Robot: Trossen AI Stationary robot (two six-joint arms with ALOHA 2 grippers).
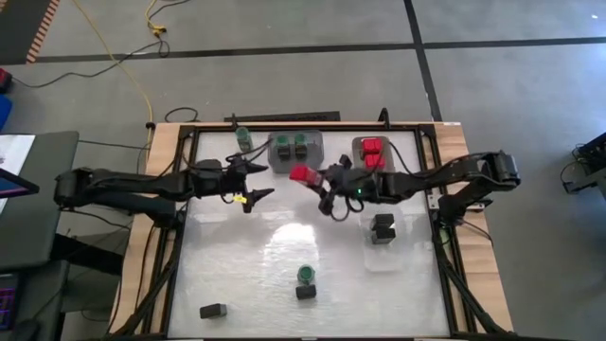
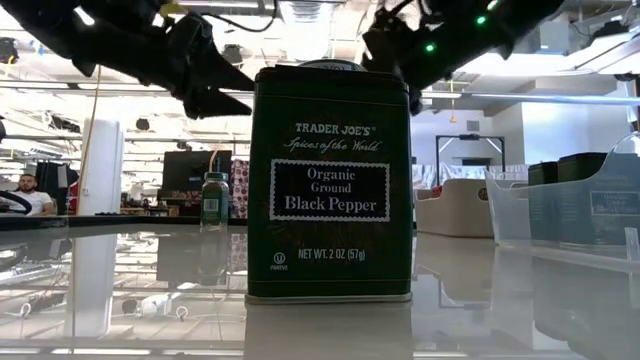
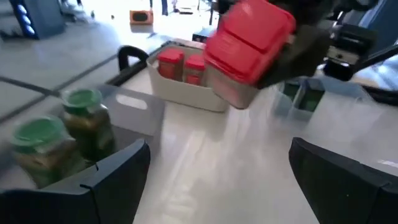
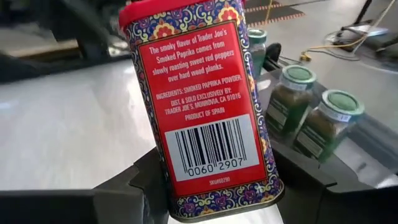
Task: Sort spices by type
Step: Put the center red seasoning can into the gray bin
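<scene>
My right gripper [image 1: 320, 180] is shut on a red-lidded paprika tin [image 4: 205, 106], held in the air near the table's far middle. My left gripper [image 1: 254, 184] hovers open just left of it, with nothing between its fingers [image 3: 118, 180]. Two green-lidded jars [image 1: 294, 148] stand in a grey tray [image 1: 295, 163] at the far middle. Red-topped tins [image 1: 372, 149] stand in a second tray [image 1: 360, 142] at the far right. A black pepper tin [image 2: 330, 185] stands close to the low camera. My right gripper pinches the red tin at its bottom end [image 4: 224, 186], between its two fingers [image 4: 140, 180]. The fingers come from the table's right, nearly level. The tin is lifted clear of the table and tilted, its red lid [image 3: 249, 37] toward the left arm.
A lone green jar [image 1: 243, 137] stands at the far left. Black tins [image 1: 383, 227] sit in a clear tray at the right. A green jar [image 1: 306, 274] and a black tin [image 1: 305, 292] are near the front middle, and another black tin [image 1: 214, 310] lies at the front left.
</scene>
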